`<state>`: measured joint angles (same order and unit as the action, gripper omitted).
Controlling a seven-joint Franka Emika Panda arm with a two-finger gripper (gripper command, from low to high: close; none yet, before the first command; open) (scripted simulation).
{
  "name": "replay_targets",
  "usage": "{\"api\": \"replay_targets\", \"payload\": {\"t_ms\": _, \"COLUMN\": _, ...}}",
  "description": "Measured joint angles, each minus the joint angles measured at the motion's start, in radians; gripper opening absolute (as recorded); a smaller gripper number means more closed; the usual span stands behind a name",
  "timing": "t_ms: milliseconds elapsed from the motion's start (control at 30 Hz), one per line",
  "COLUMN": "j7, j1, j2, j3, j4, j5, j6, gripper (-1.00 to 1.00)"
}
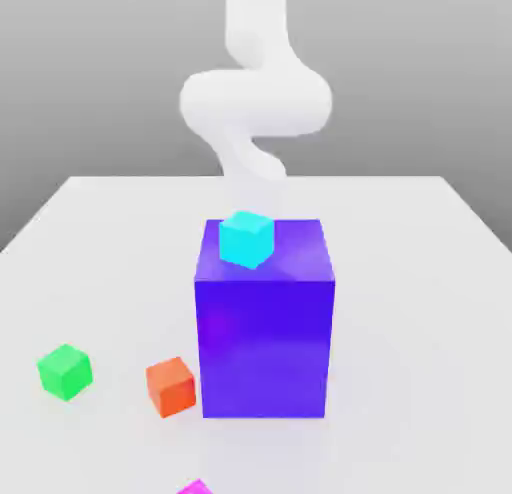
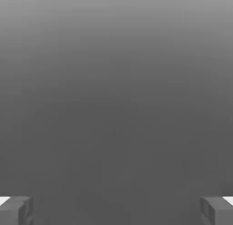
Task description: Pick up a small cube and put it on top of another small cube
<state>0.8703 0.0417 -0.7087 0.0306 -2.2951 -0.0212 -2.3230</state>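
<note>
Four small cubes are recorded in the exterior view. The magenta cube [image 1: 196,488], taken as the item to be lifted, lies at the near edge of that view, partly cut off by the frame. Beyond it on the worktop [image 1: 420,312] sit an orange cube [image 1: 171,387], close to the large blue block [image 1: 265,347], and a green cube [image 1: 65,372] further to the exterior view's left. A cyan cube [image 1: 246,239] appears over the block's top face. The arm [image 1: 255,102] stands behind the block.

Hand view: the end effector [image 2: 117,211] has its two fingers wide apart, with nothing between them. A plain grey expanse lies beyond.

Assessment: the step in hand is judged to be the approach, ahead of any grasp. The next move calls for travel around or over the block, alignment above the magenta cube, then descent with fingers apart. Which cube is to receive it cannot be determined.
</note>
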Motion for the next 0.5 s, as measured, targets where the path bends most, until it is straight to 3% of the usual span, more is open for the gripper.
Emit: {"api": "replay_targets", "payload": {"t_ms": 500, "j7": 0.444, "j1": 0.166, "j2": 0.552, "j3": 0.105, "j4": 0.03, "j5": -0.157, "j6": -0.137, "gripper": 0.0}}
